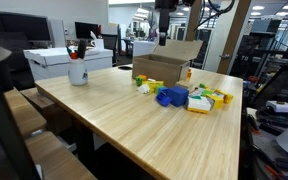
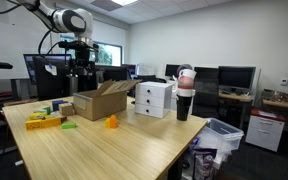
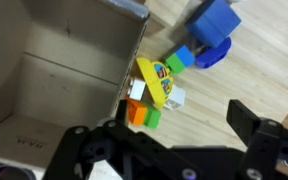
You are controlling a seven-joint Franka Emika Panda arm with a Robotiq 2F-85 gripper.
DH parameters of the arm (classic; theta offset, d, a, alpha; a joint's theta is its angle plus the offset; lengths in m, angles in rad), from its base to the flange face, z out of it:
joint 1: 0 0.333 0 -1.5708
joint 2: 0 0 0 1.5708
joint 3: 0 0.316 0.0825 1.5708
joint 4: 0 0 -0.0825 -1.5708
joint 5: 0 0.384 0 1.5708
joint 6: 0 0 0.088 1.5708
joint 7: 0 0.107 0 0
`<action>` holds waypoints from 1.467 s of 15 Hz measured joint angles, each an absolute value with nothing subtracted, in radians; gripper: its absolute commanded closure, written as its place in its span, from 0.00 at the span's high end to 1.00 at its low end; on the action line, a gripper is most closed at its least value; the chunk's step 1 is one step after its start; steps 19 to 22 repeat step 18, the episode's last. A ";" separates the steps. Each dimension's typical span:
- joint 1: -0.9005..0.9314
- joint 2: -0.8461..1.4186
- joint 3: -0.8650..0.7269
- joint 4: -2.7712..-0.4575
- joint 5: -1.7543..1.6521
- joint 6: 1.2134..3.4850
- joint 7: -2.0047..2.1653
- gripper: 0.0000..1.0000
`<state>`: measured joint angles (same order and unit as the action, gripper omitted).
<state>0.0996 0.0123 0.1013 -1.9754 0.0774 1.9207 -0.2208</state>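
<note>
My gripper [image 3: 169, 135] is open and empty, its two black fingers spread wide in the wrist view. It hangs high above the table in both exterior views [image 1: 164, 22] [image 2: 80, 62], over the edge of an open cardboard box [image 3: 54, 80] [image 1: 166, 68] [image 2: 99, 100]. Beside the box lies a pile of toy blocks [image 1: 192, 98] [image 2: 46, 116]. In the wrist view these are a yellow block [image 3: 156, 82], an orange block [image 3: 135, 114], a small green block [image 3: 179, 60] and a blue piece [image 3: 214, 30]. The box looks empty inside.
On the wooden table [image 1: 134, 120] stand a white cup with utensils [image 1: 78, 70] and a white box [image 1: 59, 60]. An exterior view shows a white drawer unit [image 2: 152, 97], a stacked cup [image 2: 184, 95] and an orange toy [image 2: 111, 122]. Desks and monitors surround the table.
</note>
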 measured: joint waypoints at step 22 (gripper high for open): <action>0.121 -0.185 0.106 -2.266 0.109 1.933 -0.249 1.00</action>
